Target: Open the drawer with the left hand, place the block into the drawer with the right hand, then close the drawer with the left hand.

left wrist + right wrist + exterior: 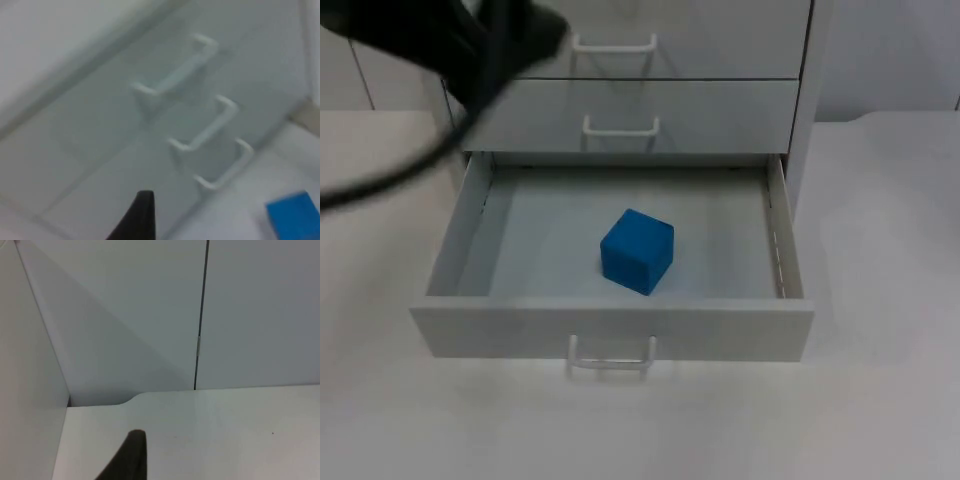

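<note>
The bottom drawer (720, 330) of the white cabinet (720, 110) stands pulled out, its handle (611, 357) facing the table's front. A blue block (637, 250) rests on the drawer floor near the middle, free of any gripper; it also appears in the left wrist view as the blue block (295, 215). My left gripper (535, 35) hovers high at the cabinet's upper left, in front of the closed upper drawers, well above the open drawer. My right gripper (131, 457) is over bare table beside the cabinet's side wall (30, 390).
Closed drawers with white handles (620, 125) sit above the open one; several handles (205, 125) show in the left wrist view. The grey partition wall (250, 315) backs the white table (880, 400), which runs in front of and right of the cabinet.
</note>
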Motion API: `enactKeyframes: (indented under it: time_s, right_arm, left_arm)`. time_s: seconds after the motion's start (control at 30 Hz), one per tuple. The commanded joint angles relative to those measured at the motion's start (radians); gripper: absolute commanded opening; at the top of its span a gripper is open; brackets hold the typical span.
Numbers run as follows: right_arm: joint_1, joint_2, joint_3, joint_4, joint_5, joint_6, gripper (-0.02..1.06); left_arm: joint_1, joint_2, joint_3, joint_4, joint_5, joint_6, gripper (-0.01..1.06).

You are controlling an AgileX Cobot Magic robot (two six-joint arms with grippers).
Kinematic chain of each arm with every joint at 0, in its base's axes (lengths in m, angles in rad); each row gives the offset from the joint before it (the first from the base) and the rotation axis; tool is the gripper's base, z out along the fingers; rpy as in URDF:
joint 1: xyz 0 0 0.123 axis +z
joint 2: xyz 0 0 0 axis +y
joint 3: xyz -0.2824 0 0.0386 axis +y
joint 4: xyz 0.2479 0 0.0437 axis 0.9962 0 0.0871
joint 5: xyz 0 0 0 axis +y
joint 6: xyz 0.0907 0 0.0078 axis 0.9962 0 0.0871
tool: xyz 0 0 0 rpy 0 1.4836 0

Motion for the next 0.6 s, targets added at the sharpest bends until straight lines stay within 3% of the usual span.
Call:
enactKeyframes:
  time_s: [0.0,0.17,0.2,0.23,0.33,0.37,0.57]
  right_arm:
    - [-0.005,-0.006,0.002,0.000,-0.011,0.002,1.03]
    - [-0.005,-0.006,0.002,0.000,-0.011,0.002,1.03]
    - [-0.005,-0.006,0.002,0.000,-0.011,0.002,1.03]
    - [-0.005,-0.006,0.002,0.000,-0.011,0.002,1.03]
    - [-0.005,-0.006,0.002,0.000,-0.011,0.002,1.03]
    - [-0.005,-0.006,0.002,0.000,-0.011,0.002,1.03]
    - [-0.005,-0.006,0.002,0.000,-0.011,0.002,1.03]
  left_arm:
    - [-0.034,0.050,0.005,0.038,-0.004,0.010,1.05]
    - [-0.197,0.225,0.005,0.074,-0.096,0.134,1.05]
    - [-0.197,0.225,0.005,0.074,-0.096,0.134,1.05]
    - [-0.243,0.254,0.005,0.062,-0.145,0.171,1.05]
    - [-0.368,0.301,0.005,-0.089,-0.266,0.370,1.05]
    - [-0.404,0.309,0.005,-0.123,-0.273,0.445,1.05]
    - [-0.473,0.339,0.063,-0.123,-0.279,0.519,1.05]
